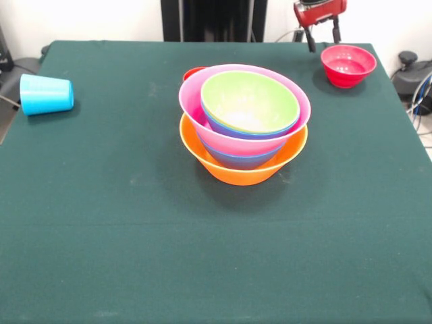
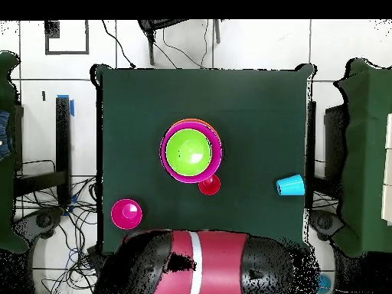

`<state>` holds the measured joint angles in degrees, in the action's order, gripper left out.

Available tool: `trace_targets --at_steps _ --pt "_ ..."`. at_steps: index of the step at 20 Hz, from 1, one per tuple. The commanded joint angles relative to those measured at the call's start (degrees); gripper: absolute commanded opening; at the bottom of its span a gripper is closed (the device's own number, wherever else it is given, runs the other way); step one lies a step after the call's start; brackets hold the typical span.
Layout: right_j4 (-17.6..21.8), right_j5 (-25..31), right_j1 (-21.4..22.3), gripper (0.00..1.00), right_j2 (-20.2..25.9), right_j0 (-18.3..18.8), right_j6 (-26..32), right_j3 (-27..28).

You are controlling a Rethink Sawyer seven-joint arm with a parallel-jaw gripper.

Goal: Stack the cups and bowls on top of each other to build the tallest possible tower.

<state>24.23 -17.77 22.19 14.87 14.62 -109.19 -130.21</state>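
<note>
The tower stands mid-table: a big orange bowl (image 1: 243, 172) as base, a blue bowl, the pink bowl (image 1: 191, 101), more blue or purple bowls and a lime green bowl (image 1: 250, 101) on top. It also shows in the overhead view (image 2: 191, 150). A red cup (image 1: 192, 71) (image 2: 209, 184) stands just behind the tower, on the robot's side. A light blue cup (image 1: 46, 94) (image 2: 290, 185) lies on its side at the table's left. The small red bowl (image 1: 347, 65) (image 2: 126, 213) sits at the far right. My gripper (image 1: 323, 39) is open and empty, just behind that bowl. The lime green cup is out of view.
The green cloth table (image 1: 202, 256) reaches the bottom picture edge in front. The arm's red and black body (image 2: 199, 264) covers the table's edge on the robot's side. Cables and grey gear (image 1: 412, 71) lie off the right side.
</note>
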Motion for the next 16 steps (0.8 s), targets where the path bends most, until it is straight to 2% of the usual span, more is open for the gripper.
trace_targets --at_steps 1,8,16 --pt "2.4 6.8 1.7 1.0 8.0 4.8 -4.8 2.8" --pt "4.6 7.9 0.4 1.0 9.8 9.2 -3.5 3.3" --pt "6.4 4.5 -4.6 1.0 7.4 8.0 -3.7 7.0"
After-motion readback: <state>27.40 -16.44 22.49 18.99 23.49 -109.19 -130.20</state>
